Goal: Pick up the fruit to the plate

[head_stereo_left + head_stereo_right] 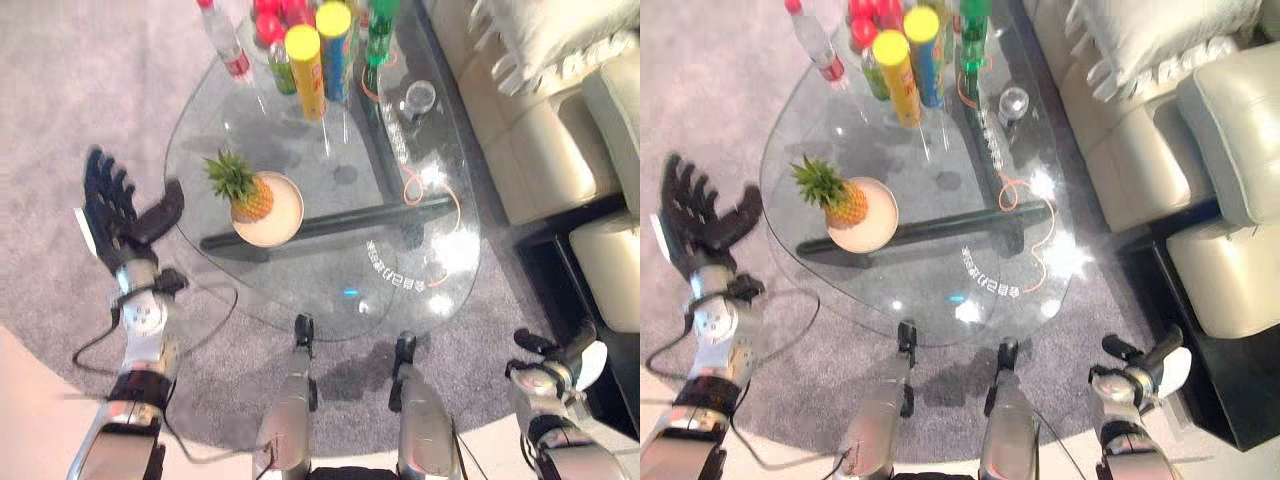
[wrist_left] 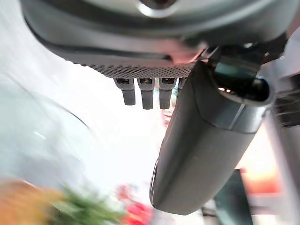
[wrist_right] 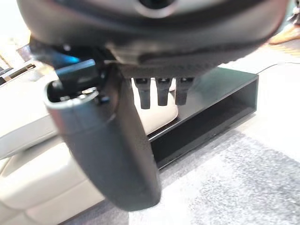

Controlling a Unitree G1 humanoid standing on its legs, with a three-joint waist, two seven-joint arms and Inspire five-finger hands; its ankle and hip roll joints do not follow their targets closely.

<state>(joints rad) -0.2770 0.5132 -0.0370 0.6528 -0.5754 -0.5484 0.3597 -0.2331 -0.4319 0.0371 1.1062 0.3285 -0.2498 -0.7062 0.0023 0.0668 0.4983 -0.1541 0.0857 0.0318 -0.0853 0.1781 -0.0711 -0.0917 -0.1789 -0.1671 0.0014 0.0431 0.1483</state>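
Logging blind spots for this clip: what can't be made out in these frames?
- Red items at the table's far end: cut by the top edge of both eye views, kind unclear.
- Pineapple sits on the plate; in the left wrist view it is only a blur.
- Right hand: at the lower right corner of the eye views, its fingers too small there.
- Left hand: open, nothing held.

No wording can be made out. The glass table [image 1: 300,290] bears a curved line of white characters [image 1: 397,275] toward the lower right of the frame (too small to read), and the bottle labels [image 1: 310,85] at upper centre are illegible too.
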